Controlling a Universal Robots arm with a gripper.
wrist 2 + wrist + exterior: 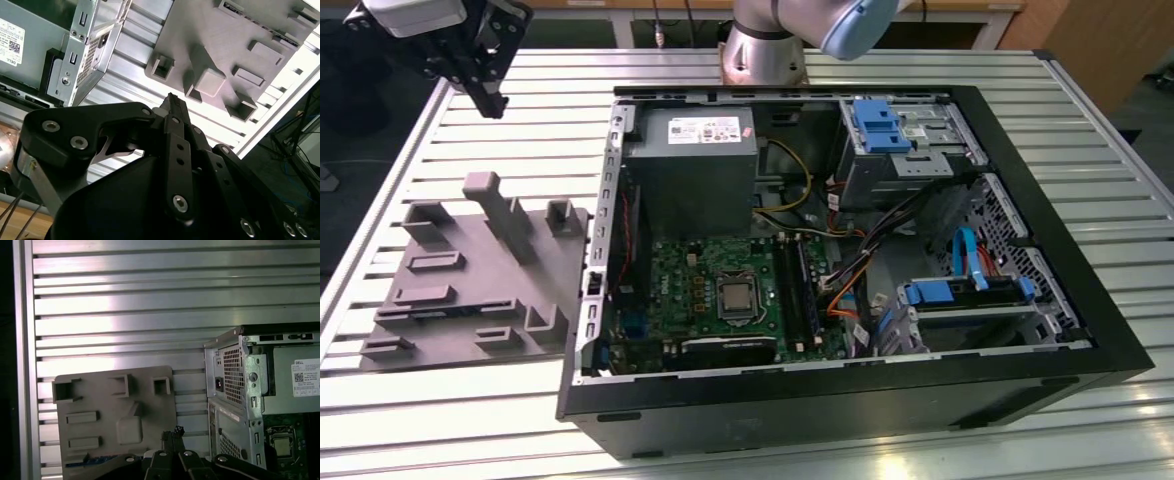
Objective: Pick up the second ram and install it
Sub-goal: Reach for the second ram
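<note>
Open air around the hand [491, 106], grey fixture's upright post [495, 208] beneath it, metal case wall [603, 240] just beside them

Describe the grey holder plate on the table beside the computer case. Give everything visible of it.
The grey holder plate looks like matte moulded plastic. It has a flat base carrying one tall upright post, low rectangular blocks and open square pockets. It lies flat on the slatted metal table, on the exterior view's left of the open computer case, with a strip of table between them in the first wrist view. The gripper hangs clear of it, not touching.
</note>
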